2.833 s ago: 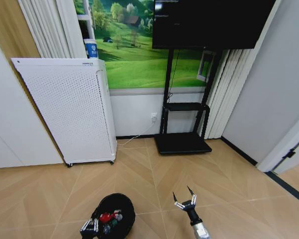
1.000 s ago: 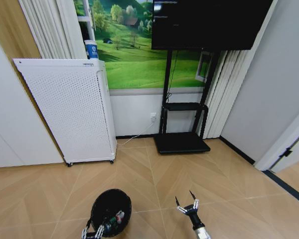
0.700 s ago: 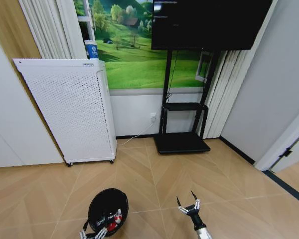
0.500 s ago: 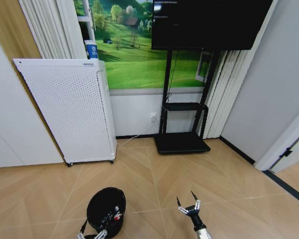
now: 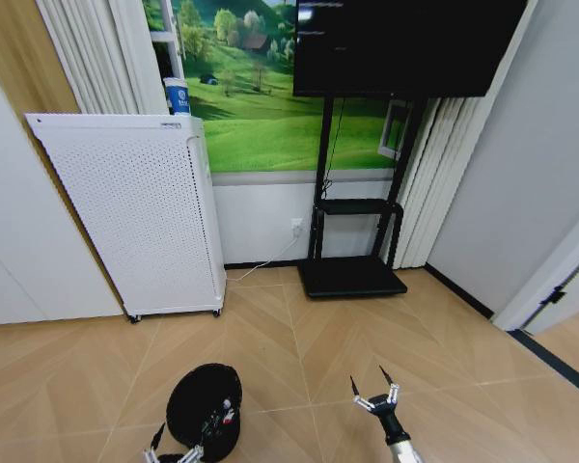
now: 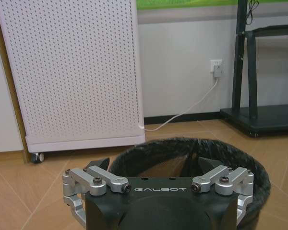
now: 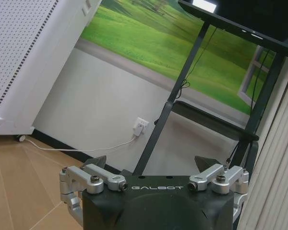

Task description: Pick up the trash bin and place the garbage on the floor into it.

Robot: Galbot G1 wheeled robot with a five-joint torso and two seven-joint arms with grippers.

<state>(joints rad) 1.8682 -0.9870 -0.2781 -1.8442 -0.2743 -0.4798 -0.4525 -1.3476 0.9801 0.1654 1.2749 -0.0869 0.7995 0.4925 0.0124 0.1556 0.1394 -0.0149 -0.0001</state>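
White perforated appliance (image 5: 140, 212): stands against the wall at the room's left.
TV stand (image 5: 352, 231): black, by the wall, to the right of the appliance.
Trash bin (image 5: 205, 410): upright on the wood floor, well in front of the appliance; red-and-white litter (image 5: 227, 413) shows inside.
Left gripper (image 5: 174, 449): fingers spread wide, just behind the bin's near rim, gripping nothing.
Right gripper (image 5: 376, 391): fingers apart, empty, above bare floor to the right of the bin.

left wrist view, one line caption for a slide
Open left gripper poised beside the black trash bin, white perforated appliance behind.
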